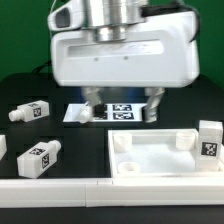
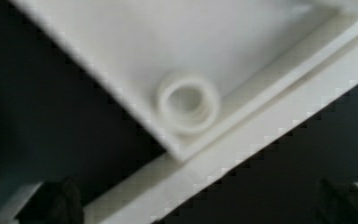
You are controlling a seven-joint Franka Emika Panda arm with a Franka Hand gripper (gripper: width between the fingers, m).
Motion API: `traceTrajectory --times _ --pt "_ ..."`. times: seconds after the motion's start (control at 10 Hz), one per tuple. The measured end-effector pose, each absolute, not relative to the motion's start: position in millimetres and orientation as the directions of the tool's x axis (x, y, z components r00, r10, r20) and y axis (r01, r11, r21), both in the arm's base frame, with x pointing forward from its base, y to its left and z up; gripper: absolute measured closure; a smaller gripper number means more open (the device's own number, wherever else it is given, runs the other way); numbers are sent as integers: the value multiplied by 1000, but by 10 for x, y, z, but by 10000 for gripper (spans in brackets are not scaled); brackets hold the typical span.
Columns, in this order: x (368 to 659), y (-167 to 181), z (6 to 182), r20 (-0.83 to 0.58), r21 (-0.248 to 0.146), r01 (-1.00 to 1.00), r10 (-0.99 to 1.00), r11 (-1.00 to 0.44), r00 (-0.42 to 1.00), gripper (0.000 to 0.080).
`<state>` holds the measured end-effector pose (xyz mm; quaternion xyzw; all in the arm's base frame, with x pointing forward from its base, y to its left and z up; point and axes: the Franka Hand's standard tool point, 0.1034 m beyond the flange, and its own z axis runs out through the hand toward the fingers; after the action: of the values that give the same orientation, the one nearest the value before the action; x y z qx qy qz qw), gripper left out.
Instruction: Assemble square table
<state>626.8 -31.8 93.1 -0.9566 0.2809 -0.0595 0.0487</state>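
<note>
The square table's top is a white slab with a raised rim and round corner sockets, lying flat at the front on the exterior view's right. White tagged legs lie loose: one and another to the exterior view's left, and one stands by the slab's near right corner. My gripper hangs open above the slab's near left corner, with nothing between its fingers. In the wrist view a corner of the slab with a round socket lies below the open gripper; both dark fingertips show at the frame's edge.
The marker board lies flat well behind the gripper. A long white rail runs along the front edge of the black table. Part of another white piece shows at the exterior view's left edge.
</note>
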Motion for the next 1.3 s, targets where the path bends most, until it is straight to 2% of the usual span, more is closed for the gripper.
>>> traceTrajectory --times 0.4,0.5,0.6,0.8,1.1,1.3 --pt "6249 -299 925 67 -116 -491 -501 -863 863 150" --pt "6176 -508 852 51 -96 -417 -422 -904 905 150" --pt "6068 -729 799 -39 -85 -390 -388 -917 921 150" --pt "6101 -1036 777 -159 -106 -374 -355 -921 921 150" --pt "6001 -1038 755 -347 -111 -382 -324 -918 880 150" --pt "6016 -1264 665 -473 -126 -310 -217 -942 854 150"
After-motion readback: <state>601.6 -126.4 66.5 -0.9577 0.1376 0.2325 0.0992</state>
